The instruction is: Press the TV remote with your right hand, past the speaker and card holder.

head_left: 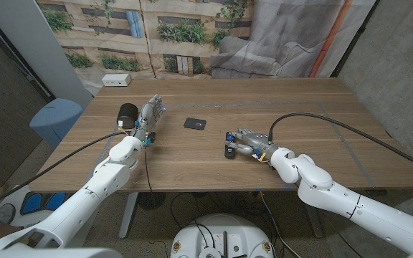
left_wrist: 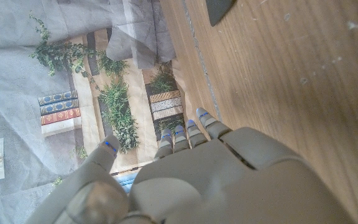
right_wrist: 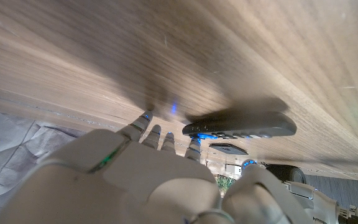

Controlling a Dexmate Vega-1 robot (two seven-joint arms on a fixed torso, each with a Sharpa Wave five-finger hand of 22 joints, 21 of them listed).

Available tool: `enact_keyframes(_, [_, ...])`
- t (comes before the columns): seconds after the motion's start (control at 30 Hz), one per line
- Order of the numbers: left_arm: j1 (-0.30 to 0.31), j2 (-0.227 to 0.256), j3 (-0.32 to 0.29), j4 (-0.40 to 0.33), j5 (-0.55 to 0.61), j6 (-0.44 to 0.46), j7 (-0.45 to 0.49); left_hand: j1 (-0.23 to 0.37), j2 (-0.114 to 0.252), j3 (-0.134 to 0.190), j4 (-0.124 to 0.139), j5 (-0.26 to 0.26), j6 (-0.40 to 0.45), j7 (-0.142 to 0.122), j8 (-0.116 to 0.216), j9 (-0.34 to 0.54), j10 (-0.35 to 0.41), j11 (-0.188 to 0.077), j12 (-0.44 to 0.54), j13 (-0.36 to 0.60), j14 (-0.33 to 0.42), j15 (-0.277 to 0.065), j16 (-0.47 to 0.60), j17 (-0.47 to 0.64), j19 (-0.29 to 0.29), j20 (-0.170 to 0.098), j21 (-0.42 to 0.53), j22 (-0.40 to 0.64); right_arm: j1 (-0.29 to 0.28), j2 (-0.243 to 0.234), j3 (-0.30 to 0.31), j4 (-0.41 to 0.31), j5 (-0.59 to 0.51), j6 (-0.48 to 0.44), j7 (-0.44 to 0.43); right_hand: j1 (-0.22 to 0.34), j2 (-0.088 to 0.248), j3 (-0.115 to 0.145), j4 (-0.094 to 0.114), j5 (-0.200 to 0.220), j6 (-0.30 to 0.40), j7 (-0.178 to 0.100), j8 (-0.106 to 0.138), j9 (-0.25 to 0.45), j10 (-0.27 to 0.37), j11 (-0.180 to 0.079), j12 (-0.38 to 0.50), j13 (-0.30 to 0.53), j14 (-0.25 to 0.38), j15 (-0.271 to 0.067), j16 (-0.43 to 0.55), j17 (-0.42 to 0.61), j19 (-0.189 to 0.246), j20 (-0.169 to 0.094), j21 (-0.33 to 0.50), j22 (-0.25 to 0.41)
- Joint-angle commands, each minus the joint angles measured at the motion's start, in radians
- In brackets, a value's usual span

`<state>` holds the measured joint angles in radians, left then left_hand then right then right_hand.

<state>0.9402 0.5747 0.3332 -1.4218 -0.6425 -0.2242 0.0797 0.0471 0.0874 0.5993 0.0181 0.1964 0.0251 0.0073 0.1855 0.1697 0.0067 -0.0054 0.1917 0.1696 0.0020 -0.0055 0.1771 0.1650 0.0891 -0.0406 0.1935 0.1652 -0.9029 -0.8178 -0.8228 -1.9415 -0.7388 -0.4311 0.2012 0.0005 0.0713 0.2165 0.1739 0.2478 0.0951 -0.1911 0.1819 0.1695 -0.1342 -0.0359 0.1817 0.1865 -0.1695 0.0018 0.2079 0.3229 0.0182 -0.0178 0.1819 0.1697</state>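
The remote [head_left: 231,147] lies on the table [head_left: 321,115] right at the tips of the right hand [head_left: 252,142], on the side of the hand away from the arm, toward the middle of the table; in the head view it is a short dark shape whose long axis seems to run roughly toward and away from the robot, across the line of the reaching fingers, though it is small there and half covered, so that reading is only fair; in the right wrist view the remote [right_wrist: 240,125] is a dark bar just beyond the fingertips [right_wrist: 146,118], with a blue glow between them, and I cannot tell whether they touch it or hover just over it. The right hand [right_wrist: 123,180] is far the nearer of the two; its fingers are stretched forward, close together, holding nothing; the forearm comes in low from the robot's right. The card holder [head_left: 196,123] lies flat farther out toward the centre, apart from the remote, and the speaker [head_left: 127,114] stands well off beside the left hand [head_left: 149,115]. That left hand [left_wrist: 191,180] stands on edge by the speaker, fingers straight and slightly spread, gripping nothing. As I judge it, the press needs only a short downward push from the fingertips.
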Motion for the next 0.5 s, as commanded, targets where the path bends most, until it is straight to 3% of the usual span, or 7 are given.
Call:
enact_keyframes(0.03, [-0.004,-0.002,0.001,0.004,0.002,-0.001,0.0,-0.009,0.059,0.006,0.002,-0.003,0.007,-0.004,-0.004,0.004,0.008,0.0,-0.001,0.005,0.003,-0.003,-0.001,0.004,0.008,-0.025,-0.003,0.005,-0.003,0.006,0.003,-0.012,-0.018,-0.03,-0.026,-0.009,0.086,0.002,0.007,0.006,0.077,0.038,0.012,0.005,0.0,0.008,0.009,0.002,-0.028,-0.004,0.004,0.002,-0.004,0.0,0.006,0.002])
enact_keyframes(0.5, [-0.003,-0.008,0.005,0.009,-0.002,0.001,-0.002,-0.01,0.06,0.009,0.002,-0.003,0.008,-0.003,-0.004,0.004,0.009,-0.001,-0.001,0.005,0.003,-0.003,-0.001,0.004,0.009,-0.025,-0.003,0.005,-0.013,0.008,0.025,-0.063,-0.051,-0.045,-0.082,-0.005,0.083,0.0,0.004,0.007,0.102,0.034,0.015,0.005,0.027,0.011,0.019,0.002,-0.013,-0.001,0.012,0.003,0.011,0.0,0.013,0.002])
